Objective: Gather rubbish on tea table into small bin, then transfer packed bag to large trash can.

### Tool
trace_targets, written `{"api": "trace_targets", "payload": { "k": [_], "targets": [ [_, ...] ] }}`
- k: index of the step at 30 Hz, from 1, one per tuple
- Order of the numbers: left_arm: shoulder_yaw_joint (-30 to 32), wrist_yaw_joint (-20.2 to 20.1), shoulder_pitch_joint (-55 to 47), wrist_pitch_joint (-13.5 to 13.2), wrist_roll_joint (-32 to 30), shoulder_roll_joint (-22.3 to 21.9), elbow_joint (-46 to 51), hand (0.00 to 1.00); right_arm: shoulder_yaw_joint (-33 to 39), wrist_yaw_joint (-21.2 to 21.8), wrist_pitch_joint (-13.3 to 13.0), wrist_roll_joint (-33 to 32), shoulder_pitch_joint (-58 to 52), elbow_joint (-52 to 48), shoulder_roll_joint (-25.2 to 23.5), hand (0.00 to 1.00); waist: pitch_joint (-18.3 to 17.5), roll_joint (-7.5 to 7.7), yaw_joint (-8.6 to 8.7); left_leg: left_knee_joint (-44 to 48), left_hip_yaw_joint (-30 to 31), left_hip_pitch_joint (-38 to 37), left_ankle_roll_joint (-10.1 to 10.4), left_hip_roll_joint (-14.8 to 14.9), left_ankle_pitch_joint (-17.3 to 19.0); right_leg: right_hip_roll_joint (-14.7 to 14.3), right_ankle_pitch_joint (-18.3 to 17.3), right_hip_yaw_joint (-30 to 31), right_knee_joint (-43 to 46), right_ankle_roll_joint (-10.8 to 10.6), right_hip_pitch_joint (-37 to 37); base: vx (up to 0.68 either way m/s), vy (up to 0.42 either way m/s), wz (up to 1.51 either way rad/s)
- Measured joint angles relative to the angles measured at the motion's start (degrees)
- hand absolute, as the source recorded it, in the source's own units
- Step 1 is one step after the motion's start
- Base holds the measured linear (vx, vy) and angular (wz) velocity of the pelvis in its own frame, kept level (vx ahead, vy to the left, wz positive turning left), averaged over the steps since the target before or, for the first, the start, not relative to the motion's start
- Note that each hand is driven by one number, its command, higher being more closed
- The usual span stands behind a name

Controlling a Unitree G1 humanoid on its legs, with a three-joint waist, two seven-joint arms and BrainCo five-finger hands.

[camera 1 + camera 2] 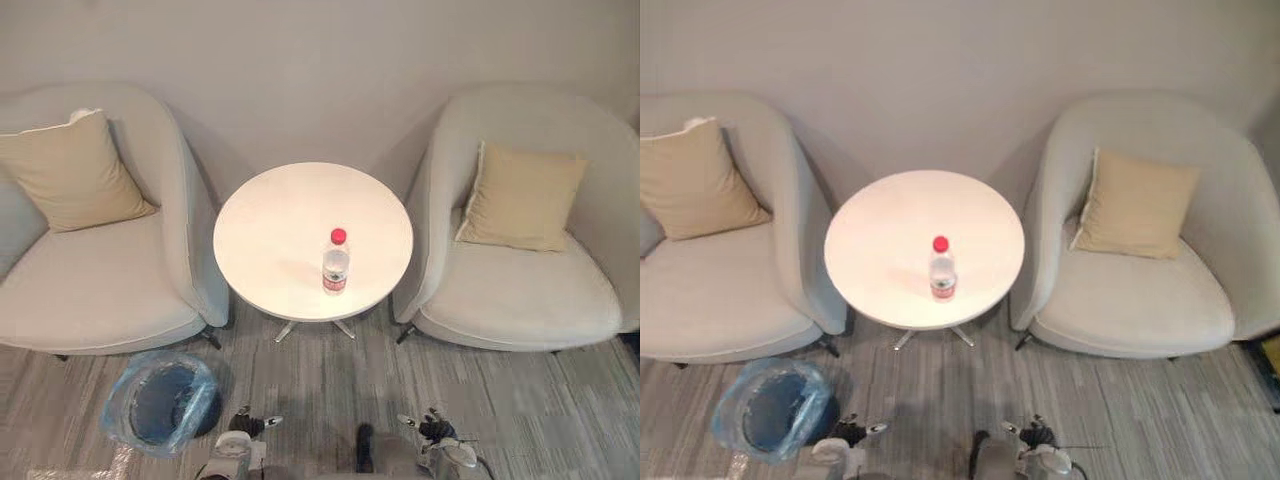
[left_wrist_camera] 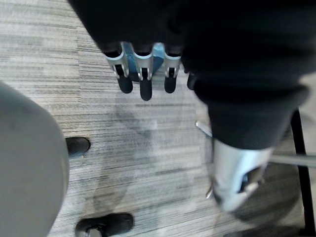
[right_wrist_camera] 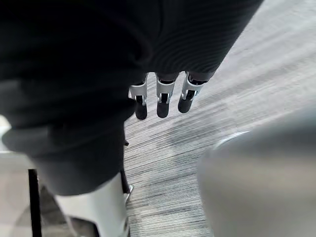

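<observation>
A clear plastic bottle [image 1: 336,262] with a red cap and red label stands upright on the round white tea table [image 1: 280,230], toward its near right side. The small bin [image 1: 160,400], lined with a blue plastic bag, sits on the floor near the table's left front. My left hand [image 1: 245,424] hangs low at the bottom of the view beside the bin, fingers [image 2: 143,79] straight and holding nothing. Further right, my right hand [image 1: 432,428] hangs low too, its fingers [image 3: 163,98] relaxed over the carpet, empty.
Two light grey armchairs flank the table, the left one [image 1: 100,280] and the right one [image 1: 520,290], each with a beige cushion [image 1: 70,170] [image 1: 520,195]. A plain wall stands behind. Grey striped carpet [image 1: 330,380] lies between me and the table.
</observation>
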State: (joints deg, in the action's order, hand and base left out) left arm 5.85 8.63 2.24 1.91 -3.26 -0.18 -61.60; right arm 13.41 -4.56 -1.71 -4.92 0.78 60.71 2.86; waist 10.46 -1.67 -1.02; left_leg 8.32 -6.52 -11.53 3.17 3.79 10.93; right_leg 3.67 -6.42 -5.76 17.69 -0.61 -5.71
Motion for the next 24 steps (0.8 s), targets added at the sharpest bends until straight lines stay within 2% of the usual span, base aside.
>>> {"api": "trace_targets", "payload": {
  "k": [2,3,5,6,7,9,10,11,12,13,15,19,24],
  "targets": [
    [-0.01,-0.04,0.07,-0.03,-0.01,-0.67,0.22,0.0,0.01,-0.13,-0.05,-0.08,-0.39,-0.37,0.04,0.0,0.13,-0.25,0.19,4.5,0.49,1.38,0.02,0.9,-0.01,-0.15,-0.24,-1.45,-1.92,0.35,2.84,0.17,-0.145,0.3],
    [-0.01,-0.06,0.28,-0.1,-0.03,-0.9,0.46,0.0,-0.1,-0.14,-0.05,-0.09,-1.01,-0.93,-0.16,0.0,0.33,0.14,0.12,8.36,0.74,2.85,0.06,1.08,0.01,0.03,-0.44,-2.25,-2.93,0.58,4.26,0.09,-0.117,0.41],
    [-0.02,-0.05,0.51,-0.13,-0.03,-1.39,2.13,0.0,-0.28,-0.2,-0.21,-0.25,-1.5,-1.34,-0.5,0.0,0.52,0.68,-0.46,18.55,0.51,7.85,0.12,1.77,-0.03,0.49,-1.62,-3.31,-3.7,0.56,5.66,0.06,-0.083,0.37],
    [-0.01,-0.05,0.54,-0.1,-0.02,-1.74,2.73,0.0,-0.44,-0.26,-0.28,-0.38,-1.75,-1.35,-0.39,0.0,0.55,0.74,-0.58,24.11,0.08,10.86,1.08,2.66,-0.63,0.51,-1.81,-3.65,-3.9,0.8,6.02,0.03,-0.014,0.13],
    [-0.05,-0.06,0.54,-0.33,0.01,-1.88,3.2,0.0,-0.53,-0.48,-0.38,-1.4,-1.91,-1.35,-0.32,0.0,0.82,1.24,-1.43,27.75,-1.66,12.84,1.2,3.63,0.58,0.75,-2.06,-3.51,-4.11,1.14,6.29,0.04,0.008,0.04],
    [-0.07,-0.05,0.57,-0.3,0.02,-2.0,3.77,0.0,-0.5,-0.66,-0.53,-2.21,-1.92,-1.61,-0.33,0.0,0.83,1.13,-1.54,25.1,-2.6,13.67,1.11,4.14,3.96,1.08,-2.14,-3.52,-4.48,1.02,7.04,0.03,0.06,-0.01],
    [-0.16,-0.02,0.61,-0.3,0.02,-1.99,3.9,0.0,-0.52,-0.7,-0.56,-2.47,-1.97,-1.62,-0.37,0.0,0.92,1.27,-1.54,19.77,-2.39,13.58,0.98,3.64,4.22,1.7,-2.43,-3.37,-4.46,0.45,7.39,0.01,0.101,-0.02],
    [-0.25,0.0,0.57,-0.3,0.01,-2.01,3.89,0.0,-0.57,-0.74,-0.58,-2.51,-1.96,-1.79,-0.35,0.0,0.9,1.21,-1.53,15.63,-2.19,13.47,0.85,3.41,3.82,1.93,-2.67,-3.28,-4.27,-0.08,7.62,0.01,0.165,-0.03],
    [-0.36,0.0,0.36,-0.29,0.01,-2.17,3.79,0.0,-0.66,-0.76,-0.58,-2.5,-2.26,-2.33,-0.16,0.0,0.55,0.62,-1.48,9.47,-1.31,13.13,0.93,3.09,0.58,1.79,-3.35,-3.2,-3.58,-1.17,7.55,0.02,0.163,-0.03],
    [-0.55,-0.01,0.27,-0.28,0.01,-2.35,3.68,0.0,-0.85,-0.84,-0.65,-2.5,-2.58,-2.54,-0.06,0.0,0.14,0.14,-1.5,7.71,-0.35,13.11,1.81,2.85,-1.59,1.7,-3.99,-2.26,-2.5,-2.08,6.77,0.01,0.201,-0.11],
    [-0.8,0.1,-0.02,0.01,-0.06,-1.14,3.54,0.0,-2.64,-1.1,-0.56,-2.33,-2.7,-3.01,-0.67,0.0,-1.09,1.92,-1.6,5.15,-2.75,11.43,0.57,0.94,-1.54,3.29,-3.41,-0.31,-4.05,-3.79,7.6,0.07,0.212,-0.24],
    [-2.71,0.11,-0.62,-0.03,-0.14,-0.46,2.87,0.0,-4.08,-1.09,-0.75,-2.19,-3.28,-3.63,-1.11,0.0,-2.32,2.96,-1.51,0.39,-4.9,7.79,-0.75,-1.92,-2.88,5.45,-2.75,1.17,-5.84,-5.03,7.93,0.12,0.159,-0.26],
    [-5.28,0.16,-0.44,-0.01,-1.2,-0.03,1.32,0.0,-4.8,-1.9,-0.94,-1.55,-3.53,-5.23,-1.02,0.0,-3.2,2.23,-0.95,-1.51,-3.53,6.45,-1.3,-3.65,-3.36,6.5,-2.13,0.14,-9.53,-6.02,10.8,0.11,0.077,0.11]
  ]
}}
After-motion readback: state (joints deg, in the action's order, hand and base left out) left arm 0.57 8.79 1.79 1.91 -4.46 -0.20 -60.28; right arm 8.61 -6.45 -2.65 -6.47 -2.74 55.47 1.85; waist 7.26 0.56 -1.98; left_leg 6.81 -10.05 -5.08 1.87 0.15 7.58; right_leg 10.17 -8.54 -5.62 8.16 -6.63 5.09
